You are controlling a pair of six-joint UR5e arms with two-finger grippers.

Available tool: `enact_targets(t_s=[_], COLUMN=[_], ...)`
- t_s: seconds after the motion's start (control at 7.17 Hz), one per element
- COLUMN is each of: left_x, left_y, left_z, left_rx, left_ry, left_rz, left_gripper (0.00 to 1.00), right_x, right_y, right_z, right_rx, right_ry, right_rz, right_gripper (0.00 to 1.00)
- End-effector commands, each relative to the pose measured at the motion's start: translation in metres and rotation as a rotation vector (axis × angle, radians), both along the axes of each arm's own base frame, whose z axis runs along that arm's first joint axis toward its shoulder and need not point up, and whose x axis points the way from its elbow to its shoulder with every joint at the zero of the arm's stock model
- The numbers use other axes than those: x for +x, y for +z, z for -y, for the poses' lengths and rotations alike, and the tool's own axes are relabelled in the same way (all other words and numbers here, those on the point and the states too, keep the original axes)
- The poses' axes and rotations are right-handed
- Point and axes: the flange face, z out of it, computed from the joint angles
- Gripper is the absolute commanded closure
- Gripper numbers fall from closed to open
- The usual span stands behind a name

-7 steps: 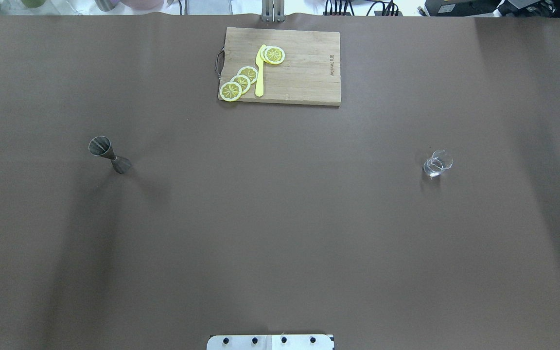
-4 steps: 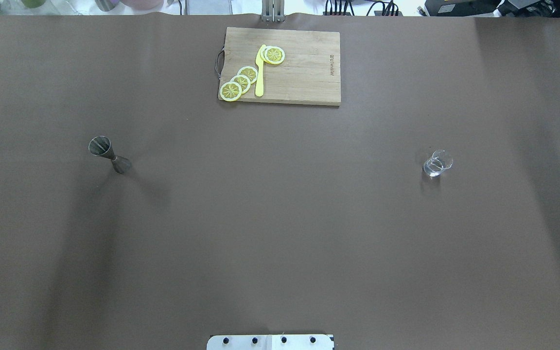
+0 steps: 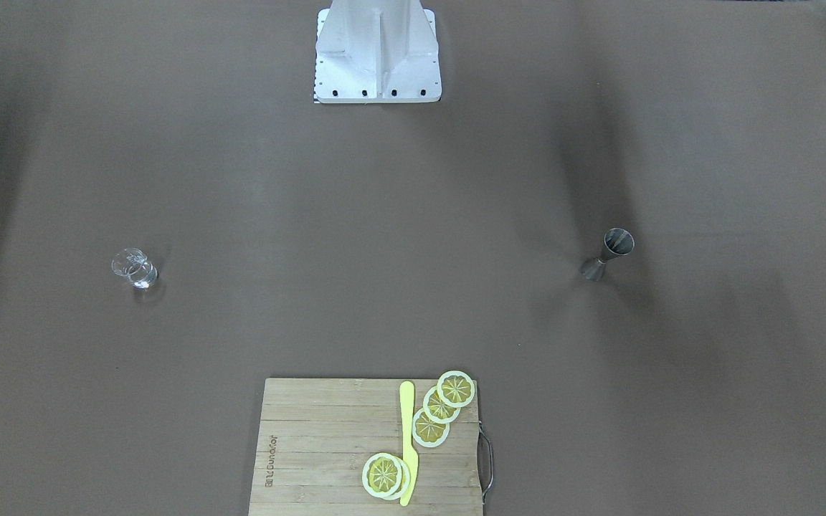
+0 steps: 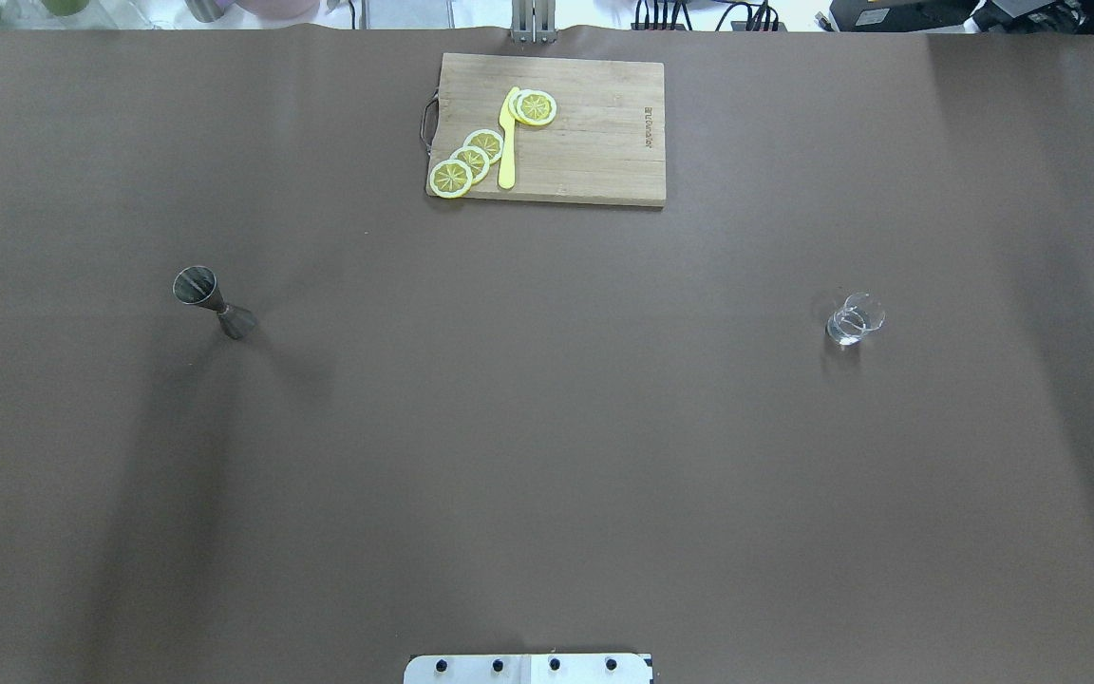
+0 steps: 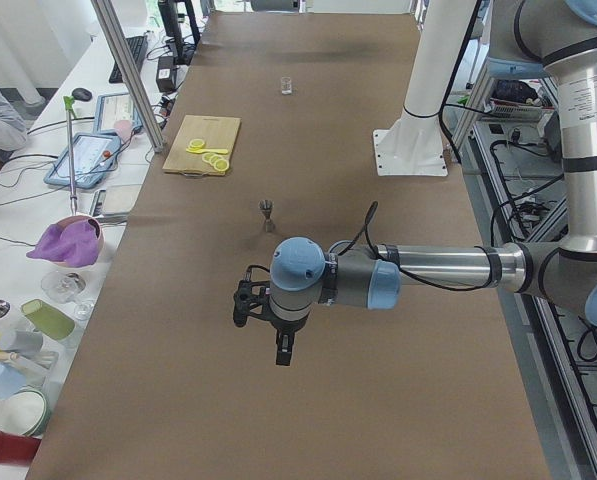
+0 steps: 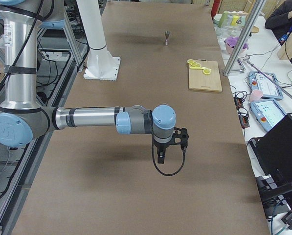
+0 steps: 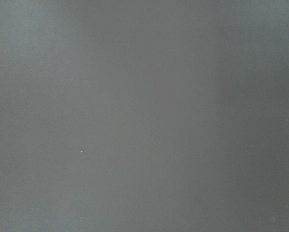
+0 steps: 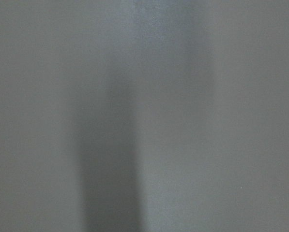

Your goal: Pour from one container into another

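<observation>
A steel jigger [image 4: 215, 302] stands upright on the left half of the brown table, and shows again in the front view as the jigger [image 3: 608, 253]. A small clear glass [image 4: 856, 318] stands on the right half. The left gripper [image 5: 281, 350] shows only in the exterior left view, hanging over bare table well short of the jigger [image 5: 267, 212]. The right gripper [image 6: 160, 156] shows only in the exterior right view, above bare table. I cannot tell whether either is open or shut. Both wrist views hold only brown tabletop.
A wooden cutting board [image 4: 594, 142] lies at the far middle edge with several lemon slices [image 4: 471, 160] and a yellow knife [image 4: 507, 142]. The robot's white base [image 3: 377, 50] stands at the near edge. Cups and tablets sit beyond the far side.
</observation>
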Motion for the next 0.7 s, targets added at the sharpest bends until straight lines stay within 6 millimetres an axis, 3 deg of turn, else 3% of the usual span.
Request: enact_targets(t_s=[0.0,0.28,0.56], left_x=[0.0,0.0,0.001], left_y=[-0.001,-0.006,-0.009], left_z=[0.0,0.001,0.005], left_rx=[0.002,0.013,0.021], left_ry=[0.0,0.0,0.002], left_rz=[-0.001,0.0,-0.001], left_gripper=[0.02,0.02,0.02], right_x=[0.001,-0.005,-0.026], right_y=[0.004,0.001,-0.013], right_z=[0.001,0.004,0.019], right_rx=[-0.006,-0.006,-0.033], right_ry=[0.001,-0.01,-0.051], right_rz=[-0.009,0.001,0.002], right_gripper=[0.0,0.0,0.0])
